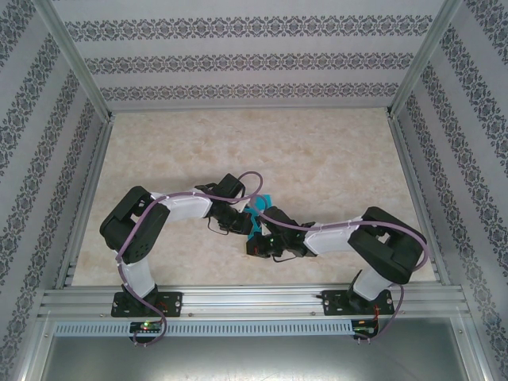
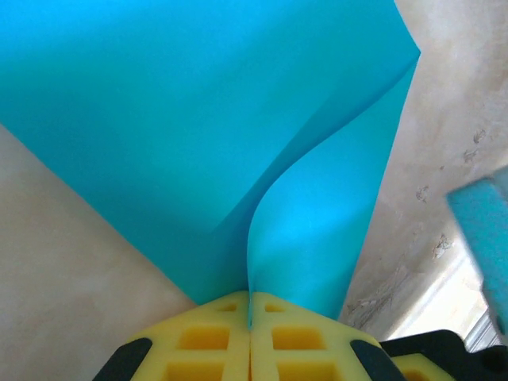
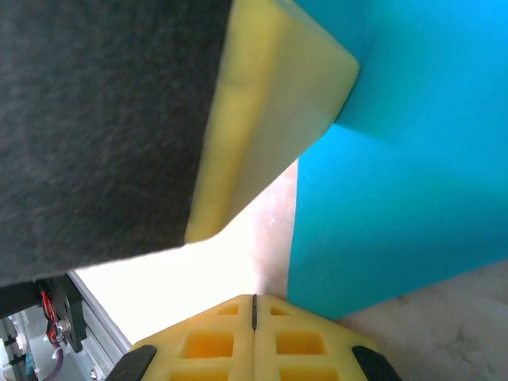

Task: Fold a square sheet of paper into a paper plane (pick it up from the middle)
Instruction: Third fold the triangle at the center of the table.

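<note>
Near the middle of the marbled table [image 1: 317,151], in the top view, the left gripper [image 1: 240,224] and right gripper [image 1: 255,238] meet nose to nose. The teal sheet of paper [image 1: 262,205] lies between them on the surface, partly folded over.

In the left wrist view, the left gripper [image 2: 250,317] has its yellow foam pads [image 2: 198,337] pressed together on the sheet of paper [image 2: 198,119], whose edge runs straight into the seam. The paper extends from there in two smooth, matte layers. One of them bows in a soft curve, not a crisp crease.

In the right wrist view, the right gripper [image 3: 254,305] has its waffle-moulded pads [image 3: 298,345] closed flush. No paper shows in the seam, and the sheet [image 3: 413,159] lies just beside the right-hand pad. A yellow pad [image 3: 270,103] on a black body, probably the other gripper's, crosses above and touches the paper.

The sheet looks very light, thin and floppy. It should crease permanently wherever it is pinched and could slip or tear under a pull. It is best held near an edge or along a fold line, with a flat, gentle clamp.
</note>
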